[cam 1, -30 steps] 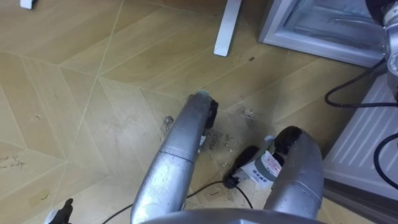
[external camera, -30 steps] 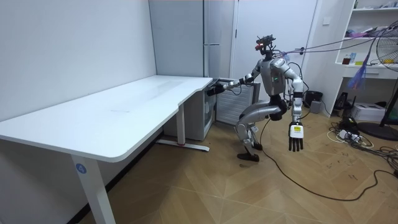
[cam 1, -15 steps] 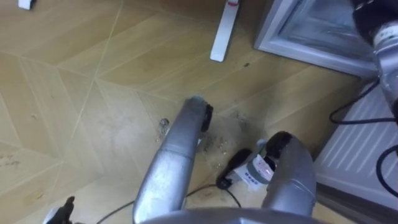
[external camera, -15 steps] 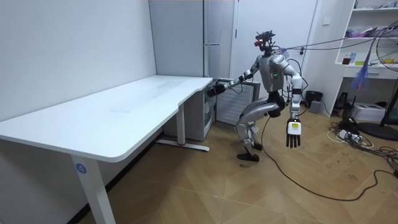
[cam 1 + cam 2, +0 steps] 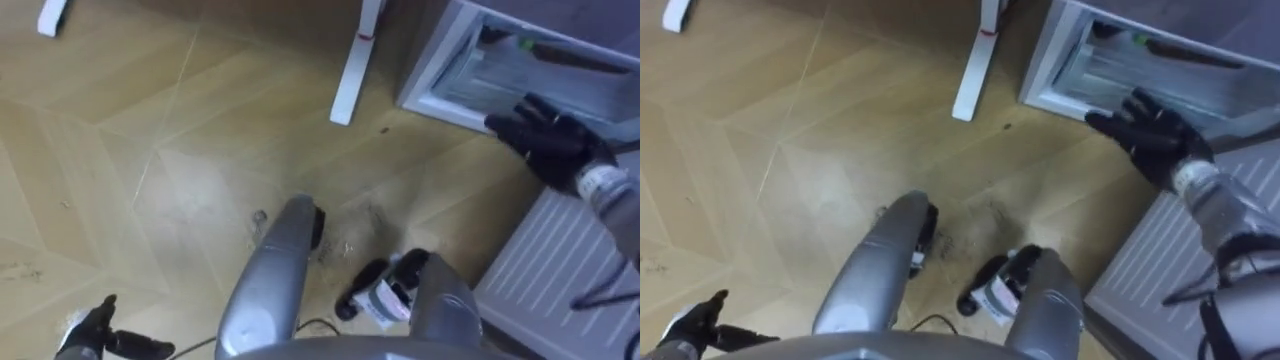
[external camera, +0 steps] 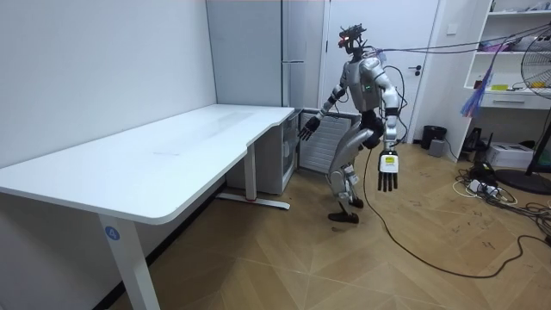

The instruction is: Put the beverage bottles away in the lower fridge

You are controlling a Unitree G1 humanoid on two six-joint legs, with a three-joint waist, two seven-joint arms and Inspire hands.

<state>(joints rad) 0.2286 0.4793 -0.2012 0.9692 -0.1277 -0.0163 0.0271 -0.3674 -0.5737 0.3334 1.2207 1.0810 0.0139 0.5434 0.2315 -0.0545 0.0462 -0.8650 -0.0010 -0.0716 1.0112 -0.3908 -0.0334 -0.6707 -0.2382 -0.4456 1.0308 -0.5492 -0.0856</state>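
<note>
The lower fridge (image 5: 452,78) stands open at the upper right of the eye views, its white shelf showing. Something small and green (image 5: 522,44) lies inside; I cannot tell what it is. My right hand (image 5: 548,142) hovers just in front of the opening, fingers spread and empty. My left hand (image 5: 98,328) hangs low at my side with straight fingers, holding nothing. In the room view I stand nearly upright facing the fridge (image 6: 293,60), right hand (image 6: 306,127) out towards it and left hand (image 6: 387,170) hanging down.
The fridge's open door (image 5: 560,262), ribbed and white, juts out at my right. A white desk leg (image 5: 350,68) stands left of the fridge, under the long white desk (image 6: 172,146). Wooden floor stretches to my left and behind me.
I have risen from a deep crouch to nearly upright. My right hand has drawn back out of the fridge and now shows open before it. The eye views have shifted with my head.
</note>
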